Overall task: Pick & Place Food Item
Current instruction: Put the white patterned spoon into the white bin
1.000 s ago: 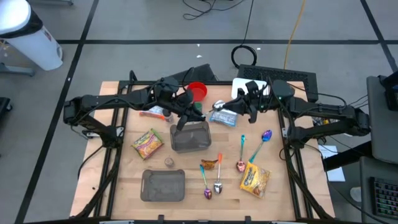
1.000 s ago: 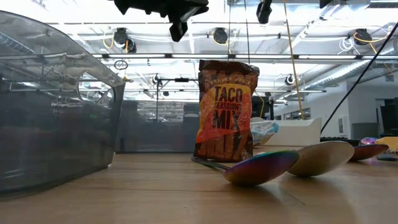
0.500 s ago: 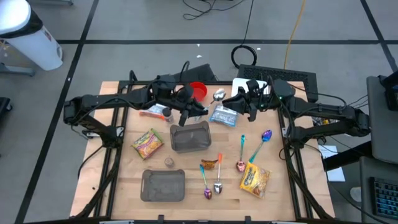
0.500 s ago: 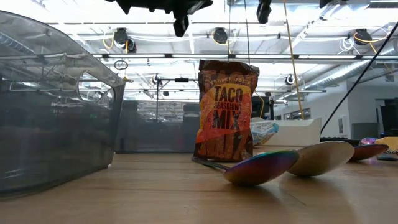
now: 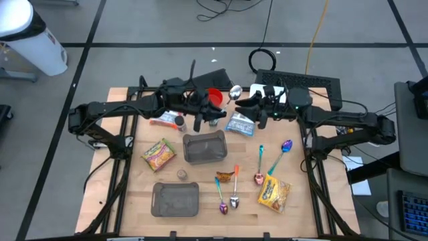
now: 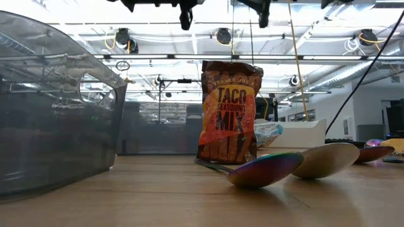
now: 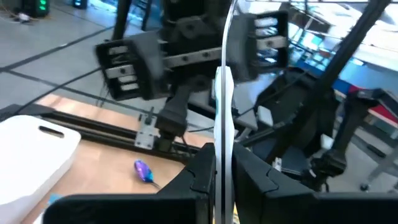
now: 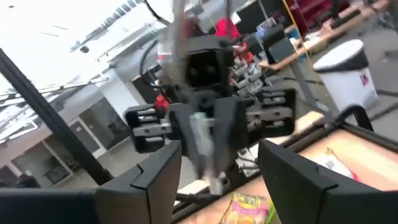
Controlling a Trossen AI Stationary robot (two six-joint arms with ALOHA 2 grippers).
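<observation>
My left gripper (image 5: 216,113) is held high over the table's far middle, pointing level toward the right arm, and is shut on a silver spoon (image 5: 234,92). The spoon's bowl sticks out up and away from the fingers. My right gripper (image 5: 245,106) faces it, open, with both its fingers (image 7: 124,68) to the right of the spoon and clear of it. Food packets lie on the table: a blue-silver one (image 5: 239,124), an orange-white one (image 5: 164,121), a yellow-red one (image 5: 158,154) and a yellow one (image 5: 274,193). A taco mix packet (image 6: 230,113) stands upright. My left gripper pinches the spoon's handle (image 7: 222,158) between its two fingers, with the handle's thin edge toward the camera. The fingers come at it level from the table's left. The spoon is lifted well clear of the table and reaches on past the fingertips toward the right gripper.
A clear container (image 5: 205,147) sits at mid-table below the grippers, with a second deep, clear grey container (image 5: 176,199) nearer the front. A red bowl (image 5: 212,98) is at the far edge. Several coloured spoons (image 5: 227,199) lie at the front right.
My left gripper has tipped up from slanting down over the container to level and has risen a little. The spoon's bowl has swung toward the far edge. My right gripper has opened and stands apart from the spoon.
</observation>
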